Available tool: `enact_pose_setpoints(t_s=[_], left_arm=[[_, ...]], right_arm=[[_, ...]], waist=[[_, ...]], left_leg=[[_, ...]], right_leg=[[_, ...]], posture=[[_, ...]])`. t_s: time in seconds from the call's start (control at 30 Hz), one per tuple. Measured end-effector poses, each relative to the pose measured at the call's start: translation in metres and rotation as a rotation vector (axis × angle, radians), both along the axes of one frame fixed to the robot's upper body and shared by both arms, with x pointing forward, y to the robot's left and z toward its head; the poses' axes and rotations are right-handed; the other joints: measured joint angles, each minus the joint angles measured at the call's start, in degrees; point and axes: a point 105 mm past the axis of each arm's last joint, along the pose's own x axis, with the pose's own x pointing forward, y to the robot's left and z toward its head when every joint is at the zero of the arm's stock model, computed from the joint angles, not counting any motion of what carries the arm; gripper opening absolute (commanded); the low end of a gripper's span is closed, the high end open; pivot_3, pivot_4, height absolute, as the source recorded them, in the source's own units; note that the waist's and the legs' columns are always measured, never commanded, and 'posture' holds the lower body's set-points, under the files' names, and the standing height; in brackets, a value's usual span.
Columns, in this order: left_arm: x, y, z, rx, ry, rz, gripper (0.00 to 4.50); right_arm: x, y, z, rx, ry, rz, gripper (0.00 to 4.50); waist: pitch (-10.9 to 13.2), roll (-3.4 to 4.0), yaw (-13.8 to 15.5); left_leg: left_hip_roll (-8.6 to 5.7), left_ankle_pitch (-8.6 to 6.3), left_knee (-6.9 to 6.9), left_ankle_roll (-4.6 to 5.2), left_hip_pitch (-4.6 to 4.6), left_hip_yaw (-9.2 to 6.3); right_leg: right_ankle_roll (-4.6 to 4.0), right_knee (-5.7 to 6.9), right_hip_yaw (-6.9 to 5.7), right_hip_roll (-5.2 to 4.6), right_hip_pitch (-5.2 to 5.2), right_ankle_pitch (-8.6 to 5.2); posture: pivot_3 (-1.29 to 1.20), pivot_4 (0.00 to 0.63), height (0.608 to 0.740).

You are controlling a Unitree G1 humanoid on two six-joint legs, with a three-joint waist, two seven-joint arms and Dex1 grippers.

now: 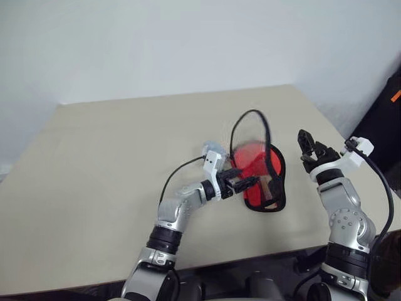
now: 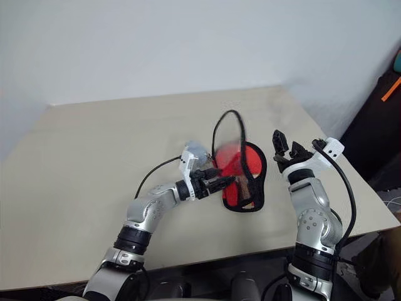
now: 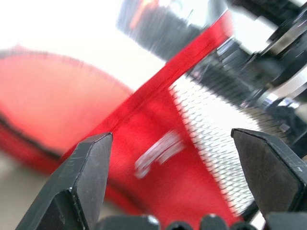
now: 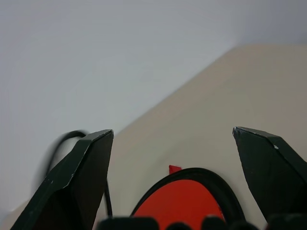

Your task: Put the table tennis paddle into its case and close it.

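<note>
The paddle-shaped zip case (image 1: 266, 182) of black fabric, clear plastic and red lower panel lies on the beige table (image 1: 113, 163), toward the robot's right of centre. Its black-piped clear flap (image 1: 250, 135) stands lifted off the lower half, so the pouch gapes open. Inside it the round red rubber-faced table tennis paddle (image 1: 250, 162) appears to rest with its light wooden handle (image 1: 270, 187) toward 6 o'clock and its blade toward 12 o'clock. Motion blur makes it hard to say whether it is fully seated. The long axis of case and paddle thus runs from 12 to 6 in the head views.

The left gripper (image 1: 249, 182) comes in from 9 o'clock, level with the table, its 2 black jaws standing wide apart and holding nothing. Its tips are at the left edge of the case, over the red panel. In the left wrist view the red panel and the clear mesh-backed plastic fill the gap between its fingers (image 3: 81, 177).

The right gripper (image 2: 285, 146) hangs at 3 o'clock of the case, near it but apart, jaws also spread and empty, with the black rim of the case below it in its wrist view.

The left arm is the nearer one, so the next move likely falls to it: settling the paddle or pressing the flap down across that long axis before zipping.
</note>
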Motion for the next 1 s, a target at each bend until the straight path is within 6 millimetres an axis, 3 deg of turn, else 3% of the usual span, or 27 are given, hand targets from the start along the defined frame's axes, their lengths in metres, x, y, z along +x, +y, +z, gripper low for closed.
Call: enact_pose_setpoints(t_s=[0.13, 0.3, 0.43, 0.53, 1.0], left_arm=[[0.003, -0.004, -0.003, 0.025, 0.035, -0.021, 4.23], [0.002, -0.005, -0.032, 0.148, 0.204, -0.031, 4.23], [0.01, 0.005, -0.035, 0.225, 0.332, -0.017, 4.23], [0.011, 0.008, -0.034, 0.191, 0.41, -0.013, 4.23], [0.005, -0.012, -0.029, 0.075, 0.62, -0.071, 4.23]], right_arm=[[-0.001, -0.003, -0.002, 0.0, 0.008, -0.024, 4.32], [-0.001, -0.009, -0.003, 0.001, 0.012, -0.06, 4.32], [-0.001, -0.01, -0.005, 0.004, 0.021, -0.066, 4.32], [0.0, -0.012, -0.011, 0.007, 0.044, -0.073, 4.32], [0.001, -0.014, -0.014, 0.004, 0.065, -0.086, 4.32]], waist=[[0.0, 0.01, 0.0], [0.0, 0.0, 0.0], [0.0, 0.01, -0.1], [0.0, 0.01, -0.3], [0.0, 0.03, 0.2]], left_leg=[[-0.01, 0.0, 0.0, 0.0, 0.0, 0.0], [-0.02, 0.0, 0.01, 0.01, 0.0, -0.01], [-0.01, 0.0, 0.02, 0.01, 0.07, -0.01], [-0.01, 0.0, -0.02, 0.01, 0.07, -0.01], [-0.11, 0.0, 0.03, 0.01, 0.03, -0.06]], right_leg=[[0.01, 0.0, 0.0, 0.0, 0.0, 0.0], [0.01, 0.0, 0.0, 0.0, 0.01, 0.0], [0.01, 0.01, 0.0, 0.0, 0.07, -0.01], [0.01, 0.0, 0.0, 0.0, 0.04, -0.01], [0.03, -0.03, -0.01, -0.06, 0.12, -0.01]], posture=[[0.0, 0.0, 0.74], [0.0, 0.0, 0.74], [0.0, 0.0, 0.74], [0.0, 0.0, 0.74], [0.0, 0.0, 0.74]])
